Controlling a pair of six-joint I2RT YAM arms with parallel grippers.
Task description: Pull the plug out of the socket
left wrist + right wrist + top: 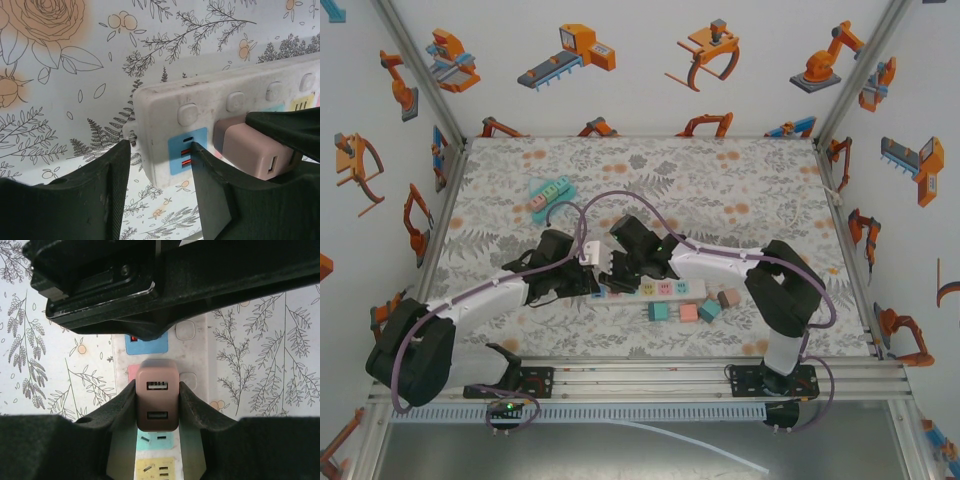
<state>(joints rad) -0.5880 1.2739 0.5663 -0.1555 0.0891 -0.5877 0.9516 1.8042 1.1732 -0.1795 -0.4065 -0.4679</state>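
Floral surface (720, 190) within robot-patterned walls (630, 105). Right claw (157, 387) clamps the plug (157, 410), seated in the strip (194, 356) at centre. Left claw (159, 150), narrow, straddles the strip's end; whether it grips, unclear.

The scene is lit brightly and evenly; soft shadows are thrown on the table (720, 170). In the wrist views the near fingers (50, 450) are rendered slightly blurred.
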